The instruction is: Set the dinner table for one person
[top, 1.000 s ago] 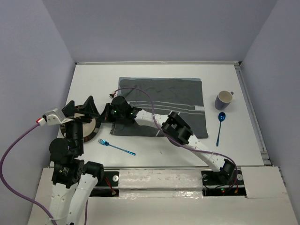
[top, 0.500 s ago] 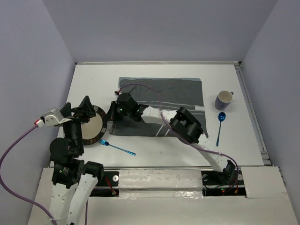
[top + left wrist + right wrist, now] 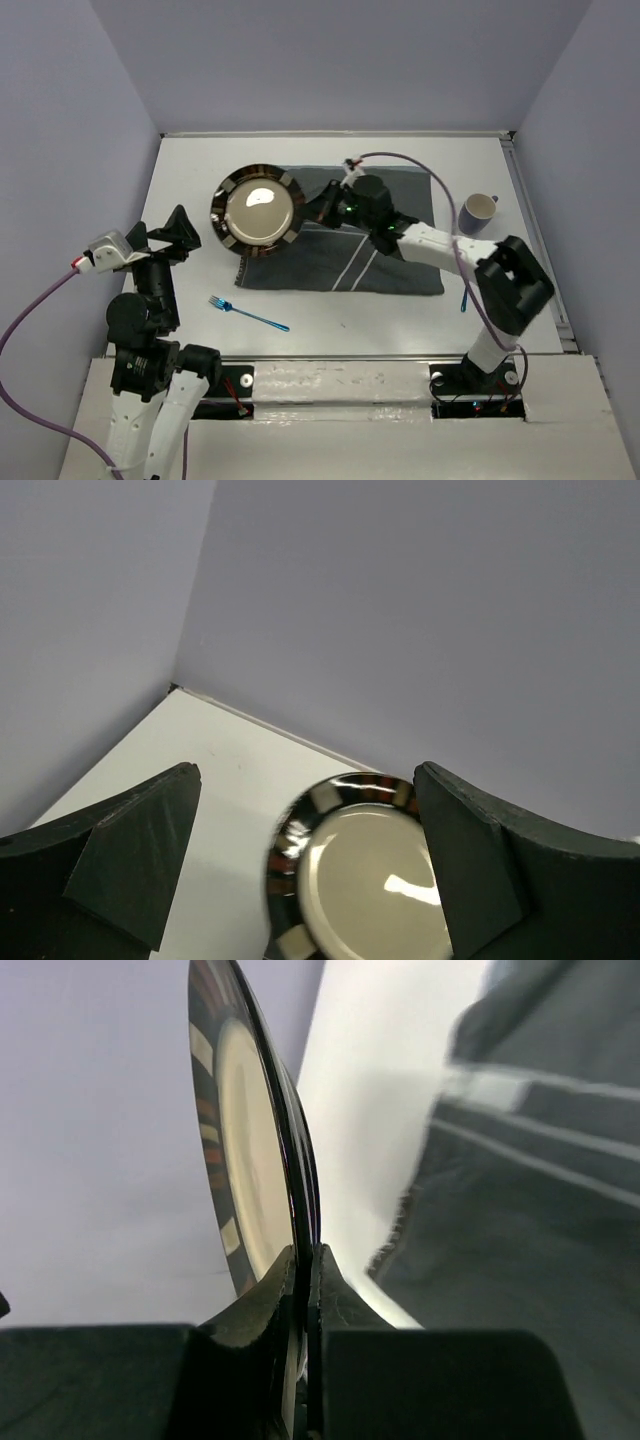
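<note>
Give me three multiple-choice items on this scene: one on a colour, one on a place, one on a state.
1. The plate has a centre that is: A) red B) cream C) green.
2. The fork lies: A) on the bare dinner table, nearer the arms than the cloth B) on the plate C) on the cloth.
3. The right pincer is: A) open over the fork B) out of view C) shut on the plate's rim.

1 B: the top view shows a glossy cream middle inside a dark rim.
2 A: white tabletop surrounds it.
3 C: the right wrist view shows both fingers pinching the rim.
</note>
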`<state>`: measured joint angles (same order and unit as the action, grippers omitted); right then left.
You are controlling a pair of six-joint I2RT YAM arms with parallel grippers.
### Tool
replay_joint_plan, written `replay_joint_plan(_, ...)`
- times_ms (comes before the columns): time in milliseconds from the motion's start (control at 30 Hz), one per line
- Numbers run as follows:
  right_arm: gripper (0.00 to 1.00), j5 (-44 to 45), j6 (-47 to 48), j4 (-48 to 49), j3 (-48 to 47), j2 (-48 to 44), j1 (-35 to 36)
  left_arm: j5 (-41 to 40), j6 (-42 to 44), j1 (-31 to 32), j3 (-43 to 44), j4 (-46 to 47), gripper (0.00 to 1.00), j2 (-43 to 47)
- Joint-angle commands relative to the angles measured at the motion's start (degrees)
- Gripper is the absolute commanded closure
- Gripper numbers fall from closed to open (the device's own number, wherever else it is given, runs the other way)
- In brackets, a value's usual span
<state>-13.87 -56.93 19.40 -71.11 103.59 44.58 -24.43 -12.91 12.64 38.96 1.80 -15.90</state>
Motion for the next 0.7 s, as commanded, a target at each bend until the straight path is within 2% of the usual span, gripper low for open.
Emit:
replay_joint_plan(0, 1.00, 1.1, -2.9, 15.5, 16.1, -13.8, -7.5, 3.7, -0.4, 0.0, 0.2, 2.2, 0.01, -0.9)
replay_joint_plan(67, 1.00, 0.4, -2.6, 15.4, 21.2, -20.3, -11.6, 5.5, -0.6, 0.6, 0.2, 2.2, 0.01, -1.6)
replay_joint_plan(233, 1.00, -3.5, -2.8, 14.4, 31.1, -27.6, -22.5, 7.0, -1.0, 1.2, 0.3, 2.2, 0.01, -3.0)
replay_joint_plan(367, 1.00, -4.8, -2.3, 13.0, 32.6, -27.8, -25.8, 7.1, -0.8, 1.2, 0.2, 2.1, 0.01, -2.9)
replay_joint_plan(467, 1.00, -5.9, -1.4, 11.9, 31.0, -24.3, -27.4, 7.4, -0.7, 1.2, 0.2, 2.2, 0.01, -3.2)
replay_joint_plan(667, 1.00, -8.8, -3.5, 17.0, 30.9, -21.5, -27.4, 7.5, -0.6, 1.1, 0.3, 2.2, 0.01, -3.5)
